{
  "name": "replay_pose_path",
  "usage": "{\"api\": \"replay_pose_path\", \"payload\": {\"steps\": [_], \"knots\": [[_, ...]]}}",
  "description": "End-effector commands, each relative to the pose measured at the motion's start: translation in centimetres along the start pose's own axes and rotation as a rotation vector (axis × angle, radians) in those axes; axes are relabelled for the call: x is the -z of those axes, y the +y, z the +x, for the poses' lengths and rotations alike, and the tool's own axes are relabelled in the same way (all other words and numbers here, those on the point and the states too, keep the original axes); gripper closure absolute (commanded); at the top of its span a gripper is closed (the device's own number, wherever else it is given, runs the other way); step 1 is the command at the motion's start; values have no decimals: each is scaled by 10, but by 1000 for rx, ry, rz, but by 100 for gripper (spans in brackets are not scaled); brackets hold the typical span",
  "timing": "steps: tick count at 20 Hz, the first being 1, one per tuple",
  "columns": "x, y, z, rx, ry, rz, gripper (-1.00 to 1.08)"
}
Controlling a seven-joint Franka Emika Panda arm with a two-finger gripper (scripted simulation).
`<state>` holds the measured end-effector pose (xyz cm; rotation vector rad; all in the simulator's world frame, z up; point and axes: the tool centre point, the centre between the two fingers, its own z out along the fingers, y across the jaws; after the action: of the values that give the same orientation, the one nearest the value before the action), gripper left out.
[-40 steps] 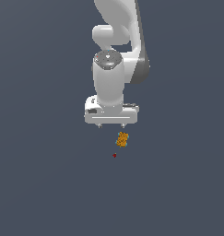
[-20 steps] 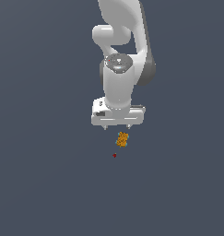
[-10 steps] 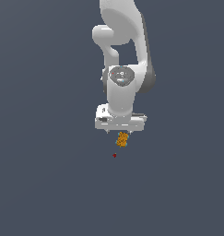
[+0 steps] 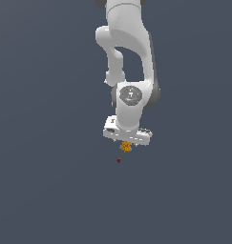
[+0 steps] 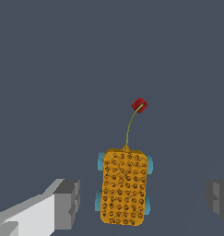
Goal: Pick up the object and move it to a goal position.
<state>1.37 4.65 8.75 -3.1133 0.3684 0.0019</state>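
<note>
Lowered over the last two seconds, the white arm [image 4: 129, 71] has brought its tool [image 4: 127, 143] from a clear gap above the orange block [image 4: 126, 147] down to the block itself, which has stayed where it lay. Seen from the exterior view, the tool's white body now sits directly over the block, covering its upper part and leaving only the lower orange end in sight beneath it.

At the wrist view, the tool [image 5: 143, 203] stands wide apart: one grey finger pad [image 5: 67, 203] shows on one side of the block [image 5: 124, 186] and the other pad at the opposite edge of the picture, with dark ground visible between each pad and the block. Neither pad touches it. The block is a speckled orange-yellow rectangle with small teal bits at its corners, lying between the two pads, nearer the one on the white link.

A thin yellow-green curved line [image 5: 130, 126] runs from the block's far end to the dark red marker [image 5: 139, 105], which lies apart from the block. From the exterior view the same red marker [image 4: 119, 160] sits just below the block and slightly toward the exterior view's left, clear of the tool.

Nothing stands between the block and the marker. All around, the surface [image 4: 46, 190] is one flat, even slate-grey field with no edge, wall or horizon to be told.
</note>
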Motion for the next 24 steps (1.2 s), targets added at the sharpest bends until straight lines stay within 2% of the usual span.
{"api": "replay_pose_path", "payload": {"steps": [1, 14, 24], "knots": [[-10, -2, -1, -32, 1, -2, -92], [-27, -4, -2, -66, 1, -6, -92], [-69, -4, -3, -70, 2, -6, -92]]}}
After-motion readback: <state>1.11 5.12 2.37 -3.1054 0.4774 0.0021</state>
